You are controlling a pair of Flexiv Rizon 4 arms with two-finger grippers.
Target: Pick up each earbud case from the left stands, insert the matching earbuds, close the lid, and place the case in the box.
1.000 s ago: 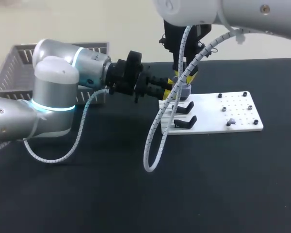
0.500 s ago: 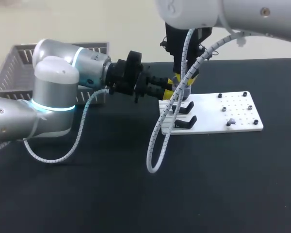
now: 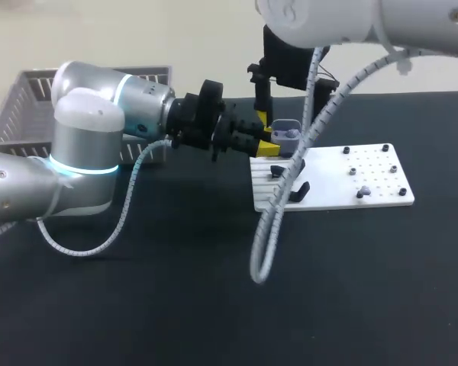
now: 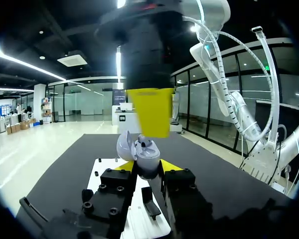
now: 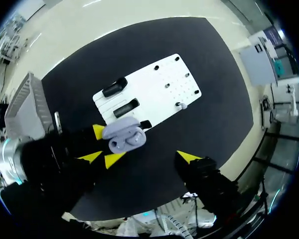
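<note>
A lavender earbud case point(image 3: 287, 137) with its lid up is held over the left end of the white board point(image 3: 382, 179), and my left gripper point(image 3: 269, 142) is shut on it. In the left wrist view the case point(image 4: 142, 152) sits between its yellow tips point(image 4: 123, 167), with an earbud showing inside. My right gripper point(image 3: 271, 107) hangs open just above the case, touching nothing. From the right wrist view the open case point(image 5: 123, 137) lies ahead of my right gripper point(image 5: 149, 158). Two black stands point(image 3: 290, 181) on the board are empty.
One lavender earbud sits on a peg at the right part of the board. A grey mesh basket point(image 3: 23, 107) stands at the far left behind my left arm. My right arm's white cable point(image 3: 269, 244) loops down over the table in front of the board.
My right gripper has opened wide. The left gripper with the case has kept still. The cable loop has swung to the right.
</note>
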